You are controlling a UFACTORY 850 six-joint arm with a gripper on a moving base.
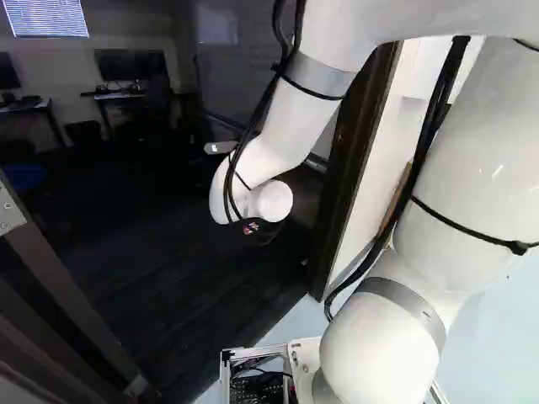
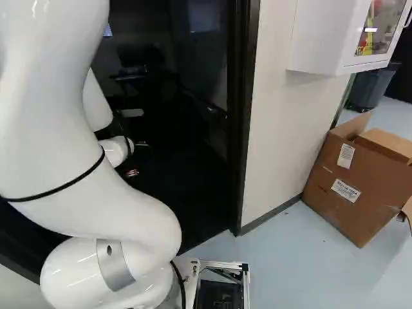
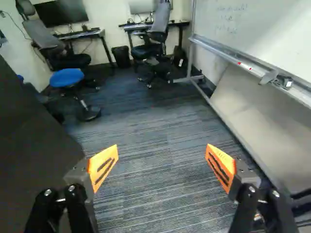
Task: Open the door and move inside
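A: Where to find the door (image 3: 29, 160)?
B: Probably the dark slab right beside the gripper (image 3: 162, 162), stool (image 3: 67, 77) side. Looks swung open. Exact angle: can't tell.
A: Grip?
B: Spread wide, nothing between the pads (image 3: 103, 166). So no hold on the door.
A: Main risk?
B: Clipping the jamb (image 1: 349, 160) with arm (image 1: 286, 109) or base (image 2: 246, 286). Likely cause: driving in off-centre, or turning too early with the arm reaching in past it.
A: And the door?
B: Could drift back onto the arm, for lack of any grip. Could also get snagged in a sideways sweep.
A: Further in?
B: Whiteboard (image 3: 262, 24) on the other side. Risk of scraping its tray (image 3: 238, 62) by overcorrecting away from the door.
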